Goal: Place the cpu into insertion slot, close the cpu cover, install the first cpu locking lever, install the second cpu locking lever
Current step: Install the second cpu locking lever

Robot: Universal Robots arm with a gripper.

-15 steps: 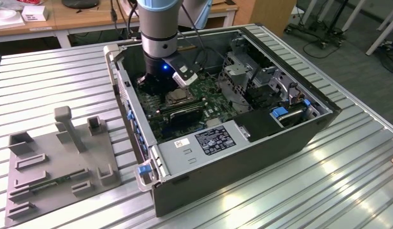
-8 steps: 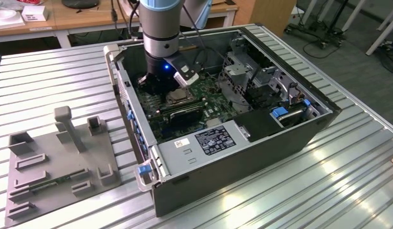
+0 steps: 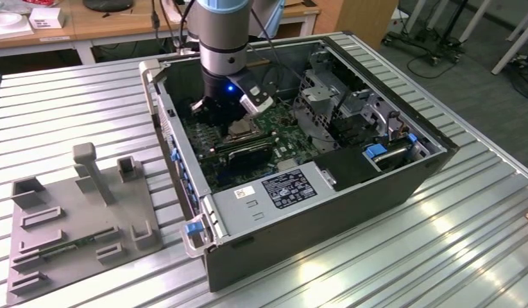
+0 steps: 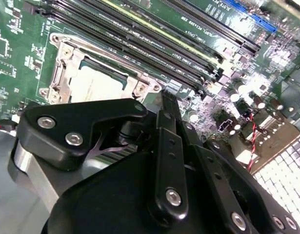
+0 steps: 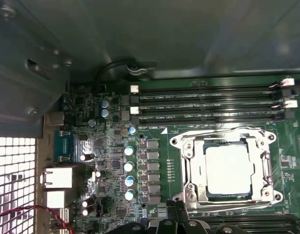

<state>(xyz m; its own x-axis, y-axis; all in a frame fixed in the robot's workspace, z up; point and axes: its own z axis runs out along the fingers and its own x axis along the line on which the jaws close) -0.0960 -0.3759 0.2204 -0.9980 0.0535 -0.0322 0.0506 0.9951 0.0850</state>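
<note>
Inside the computer case [image 3: 332, 218], over the green motherboard [image 5: 110, 161]: arm reaching down, gripper [image 4: 165, 105] low above the board.

Cpu [image 5: 228, 170]: seated flat in the insertion slot [image 3: 244, 127], pale square top showing through the window of the cpu cover [image 5: 192, 170]. Cover lying down over the chip, level with the board; judged closed. Thin locking lever [image 5: 223, 130] running along the frame edge nearest the memory slots [image 5: 203, 105]; latched or not, cannot tell.

Key relation: in the second wrist view, gripper tip just beside one corner of the socket, not over the chip. Socket lies ahead and to one side of the tip, toward the memory slots. Contact with the frame: cannot tell. Jaw state: fully shut, holding nothing.

Axis: socket near square, no clear long side. Lever rod parallel to the long black memory slots, so any sweep along it would run with those slots.

Single arm, so no question of which is nearer.

Writing: small white print along the memory slots and across the board; a dark label [image 3: 289, 188] with a white sticker beside it on the metal housing. Noted as present, not transcribed.

Outside the case, at the exterior view's left: grey fixture tray [image 3: 76, 218] on the ribbed metal table [image 3: 76, 109], well apart from the work.
</note>
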